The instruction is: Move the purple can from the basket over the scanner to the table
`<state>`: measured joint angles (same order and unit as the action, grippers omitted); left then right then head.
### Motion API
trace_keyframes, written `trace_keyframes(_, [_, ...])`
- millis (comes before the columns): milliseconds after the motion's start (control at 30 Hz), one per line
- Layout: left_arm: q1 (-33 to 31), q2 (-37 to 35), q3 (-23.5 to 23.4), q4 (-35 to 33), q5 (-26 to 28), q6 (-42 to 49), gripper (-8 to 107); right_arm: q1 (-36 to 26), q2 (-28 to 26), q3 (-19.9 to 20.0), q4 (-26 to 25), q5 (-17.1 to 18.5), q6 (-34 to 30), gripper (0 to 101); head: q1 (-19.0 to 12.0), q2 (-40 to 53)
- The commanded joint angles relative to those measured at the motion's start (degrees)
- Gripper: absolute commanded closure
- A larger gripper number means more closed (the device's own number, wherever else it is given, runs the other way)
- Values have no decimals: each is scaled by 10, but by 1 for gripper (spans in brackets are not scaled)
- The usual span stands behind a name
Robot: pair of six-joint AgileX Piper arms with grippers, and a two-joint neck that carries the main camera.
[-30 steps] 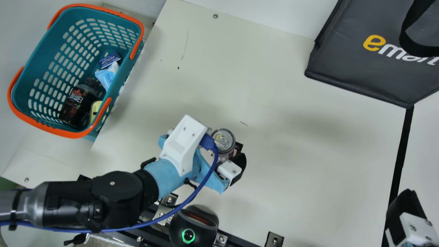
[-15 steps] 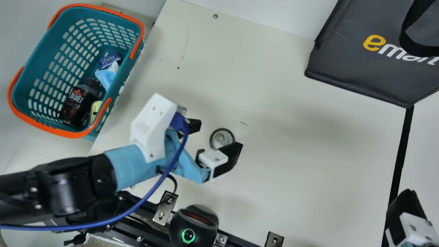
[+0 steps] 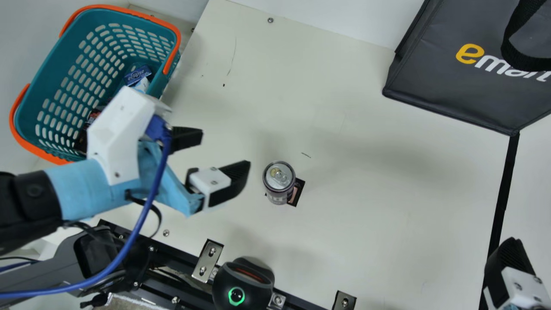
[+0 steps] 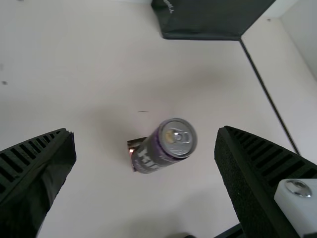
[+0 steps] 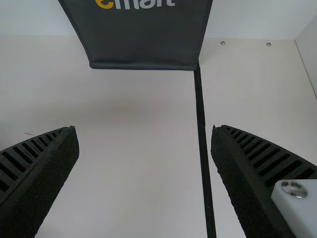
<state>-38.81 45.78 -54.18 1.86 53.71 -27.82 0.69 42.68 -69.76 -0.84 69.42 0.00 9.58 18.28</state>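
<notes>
The cream counter [image 3: 366, 241] spreads across the main view. At upper right is a dark cloth bag [image 3: 447, 90], its inside hidden. The teal basket [image 3: 56, 71] with orange handles sits at upper left. The left hand [image 3: 224, 148], left of centre, is open and holds nothing; the right hand [image 3: 510, 267], at lower right, is spread open too. A rounded black device [image 3: 249, 284] with a green ring is at bottom centre. A dark bottle [image 3: 82, 140] lies in the basket, partly hidden. The purple can [image 3: 280, 183] stands upright on the counter, near the frame's centre. Farther up inside the basket are a light-blue packet [image 3: 143, 85] and a small blue box [image 3: 137, 75].
</notes>
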Motion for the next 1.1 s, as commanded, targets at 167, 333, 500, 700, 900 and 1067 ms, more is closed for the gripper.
trace_keyframes(167, [158, -18, -39, -10, 77, 158, 9, 0, 0, 0, 0, 0, 0, 6, -17, 1])
trace_keyframes(333, [171, -22, -47, -9, 83, 168, 9, 0, 0, 0, 0, 0, 0, 6, -17, -12])
trace_keyframes(500, [193, -22, -47, -9, 85, 178, 9, 0, 0, 0, 0, 0, 0, 6, -17, -79])
trace_keyframes(700, [193, -22, -47, -9, 83, 178, 9, 0, 0, 0, 0, 0, 0, 6, -17, -159])
trace_keyframes(900, [193, -22, -47, -9, 83, 178, 9, 0, 0, 0, 0, -1, 0, 6, -17, -199])
trace_keyframes(1067, [193, -22, -47, -9, 83, 178, 9, 0, 0, 0, 0, -1, 0, 6, -17, -199])
